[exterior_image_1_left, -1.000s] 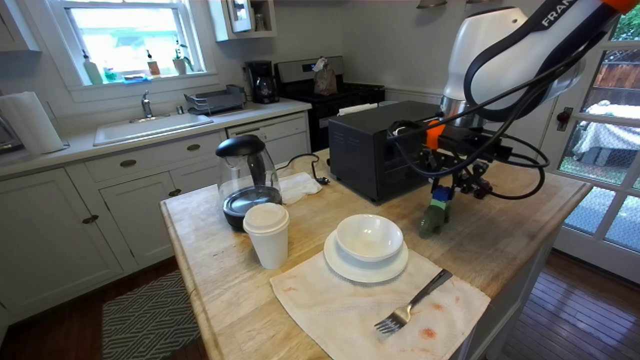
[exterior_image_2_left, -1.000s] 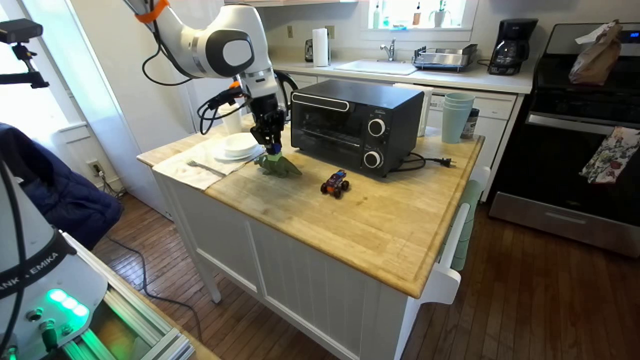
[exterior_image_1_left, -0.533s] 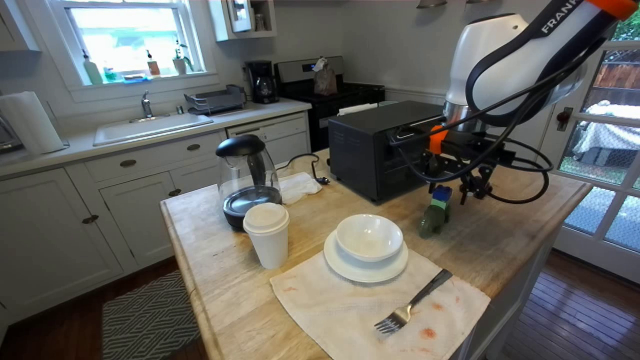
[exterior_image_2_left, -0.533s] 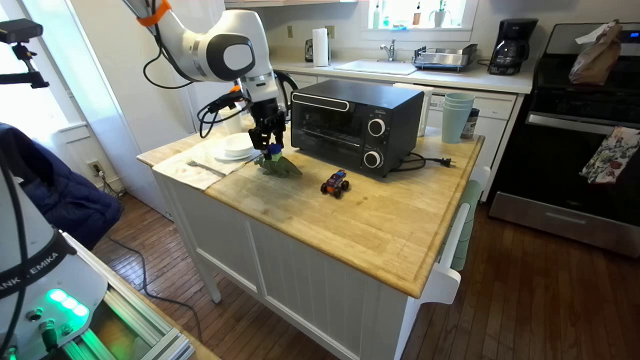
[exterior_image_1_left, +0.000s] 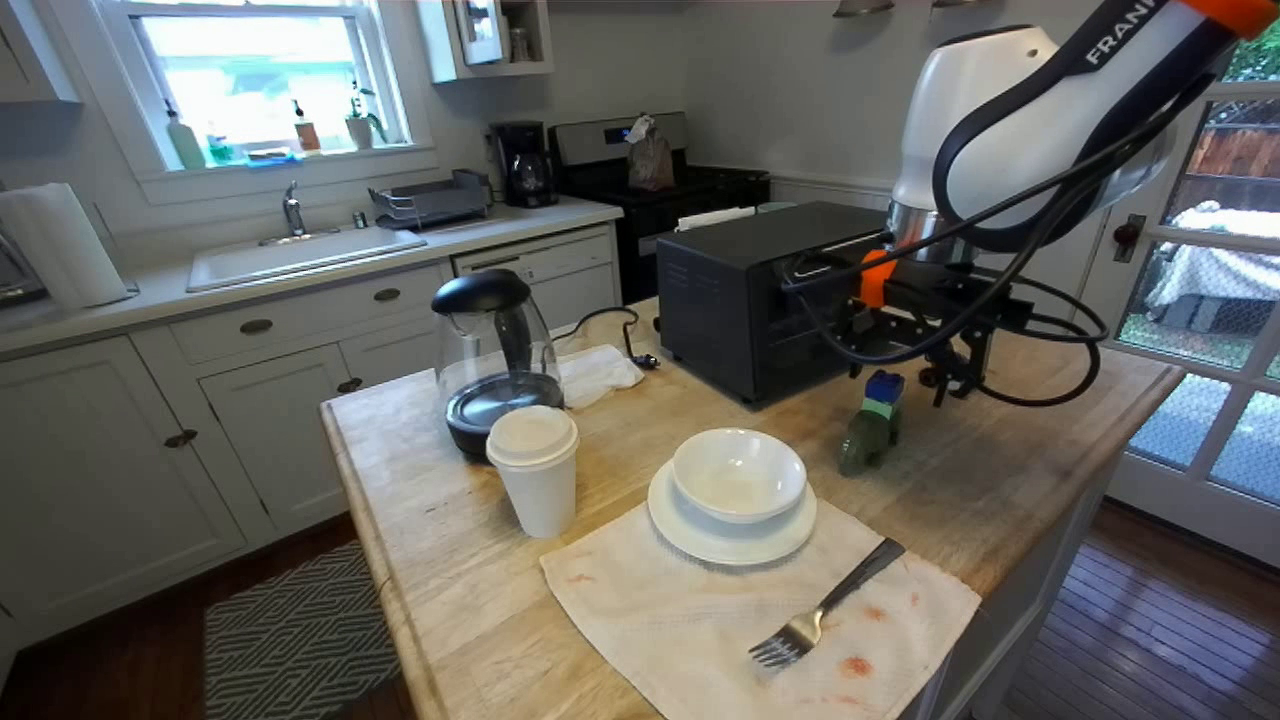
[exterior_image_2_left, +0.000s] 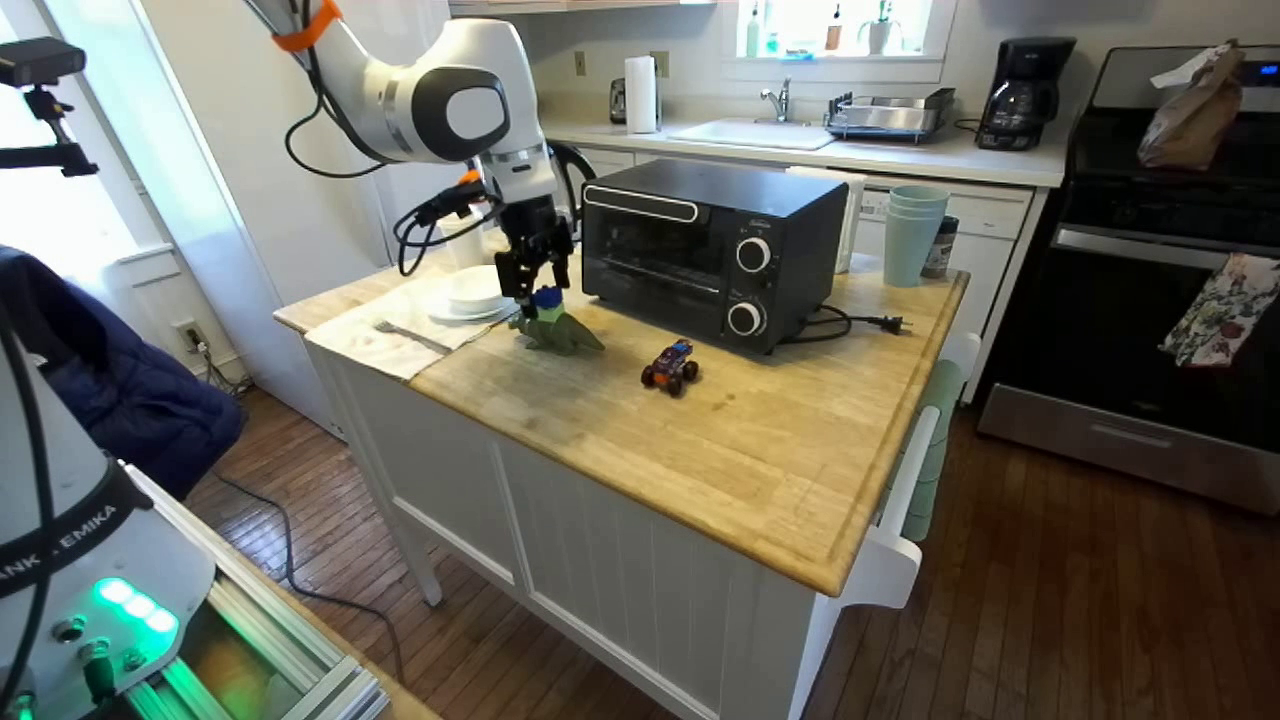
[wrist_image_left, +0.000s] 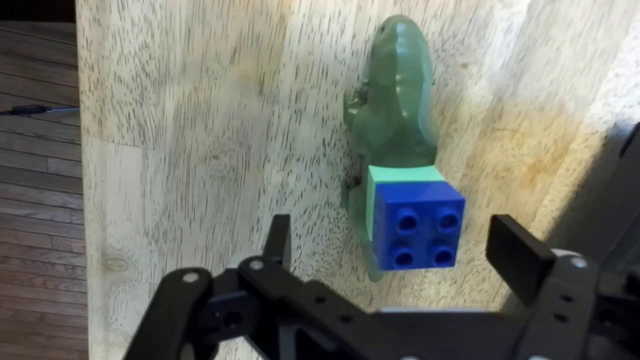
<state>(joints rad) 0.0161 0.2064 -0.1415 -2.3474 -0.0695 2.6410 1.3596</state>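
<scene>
Spread wider than a second ago, the fingers (wrist_image_left: 517, 255) of the black two-finger gripper (wrist_image_left: 392, 235) now stand off both sides of the square blue plastic block with four studs (wrist_image_left: 419, 225), while the white-and-black robot arm (exterior_image_1_left: 925, 130) stays at about the same height. The blue block keeps its place: it rests on a mint-green plastic block (wrist_image_left: 404, 173) atop a dark green, dinosaur-like plastic toy (exterior_image_2_left: 562, 335), which stands on the pale wooden island top (exterior_image_2_left: 740, 440) between the round white plate (exterior_image_1_left: 732, 545) and the small dark toy truck (exterior_image_2_left: 671, 368). Nothing is gripped; the jaws are well parted, with a gap on either side of the blue block in the wrist view.

The step in hand looks like a release, judging by the widened jaws around a steady stack. The next move seems to call for a straight lift, fingertips clear of the blocks.

White capitals (exterior_image_1_left: 1120, 32) on the arm read "FRANK", cut off at the frame edge; the white robot base (exterior_image_2_left: 175, 570) shows "ANK EMIKA", crossed by a dark cable (exterior_image_2_left: 42, 500). A pale mark (exterior_image_2_left: 757, 223) on the black, box-shaped toaster oven (exterior_image_2_left: 710, 255) is too small to read
</scene>
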